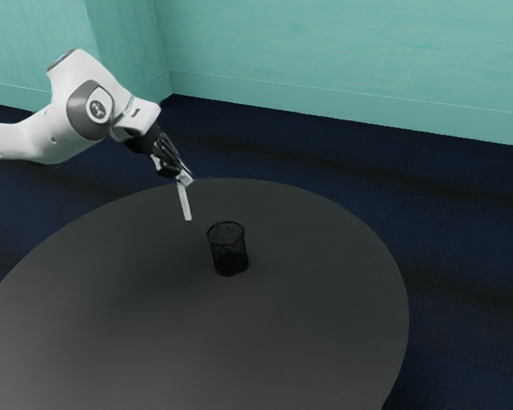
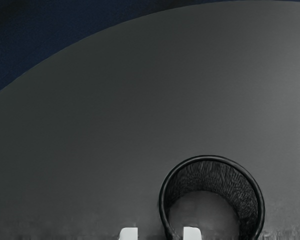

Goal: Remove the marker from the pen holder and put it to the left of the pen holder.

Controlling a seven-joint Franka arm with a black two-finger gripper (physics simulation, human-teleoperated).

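Black two-finger pincer (image 1: 183, 177), gripping slim white marker (image 1: 185, 203). Advised: ease down left of cylindrical black mesh pen holder (image 1: 229, 248), releasing on contact.

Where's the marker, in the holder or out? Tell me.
Out. In the exterior view the marker hangs from the gripper, apart from the holder, which stands on the table.

The pen holder (image 2: 210, 175) is metal-looking mesh with a glossy rim (image 2: 208, 157), the table (image 1: 325, 299) smooth and matt, the arm's shell (image 1: 55, 133) plastic-like, the floor (image 1: 470, 222) carpet-like.
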